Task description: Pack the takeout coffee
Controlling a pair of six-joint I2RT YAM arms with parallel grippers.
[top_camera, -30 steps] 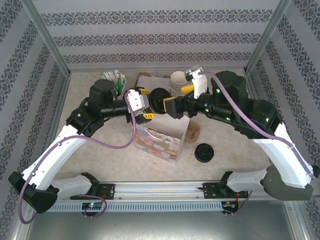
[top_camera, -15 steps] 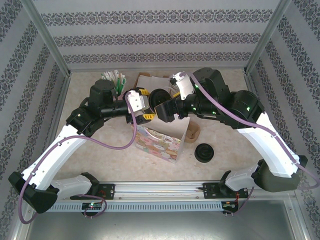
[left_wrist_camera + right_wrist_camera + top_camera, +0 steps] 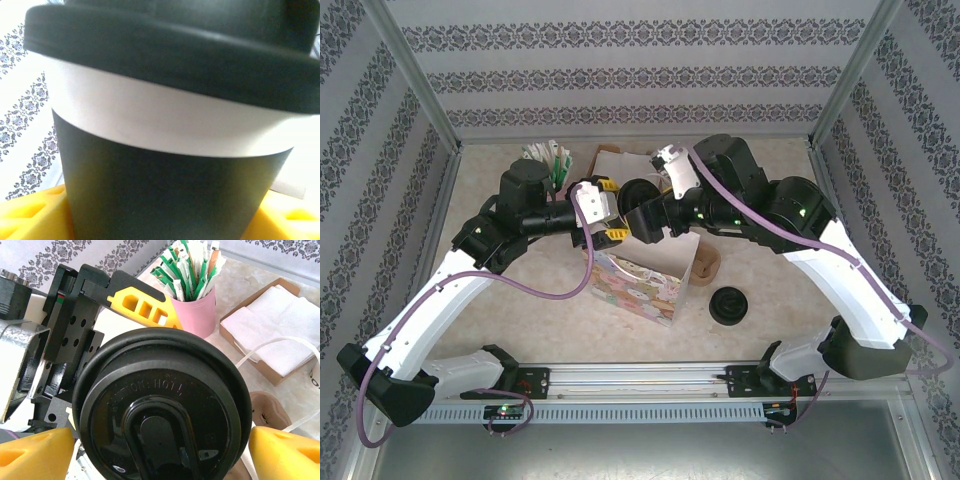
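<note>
Loose black lid: lies flat on the table, right of the bag and apart from it.
Gift bag: patterned paper, upright near the table's middle, mouth open upward.
Brown sleeve: on the table just beside the bag's right side.
Takeout coffee: held off the table just past the bag's far rim, between the two grippers. It is tipped on its side, with the black lid facing the right arm. The left wrist view shows a white band under the lid and a plain dark surface below it.
Left gripper: jaws closed on the cup body. Yellow fingers lie against its sides, and this grip carries the cup.
Right gripper: jaws spread wide. Yellow pads stand one on each side of the lid rim. Contact with the lid cannot be determined.
Pink cup: at the far left, upright, filled with green and white packets and sticks.
Napkin box: cardboard, at the far edge just right of the pink cup, holding white napkins.
</note>
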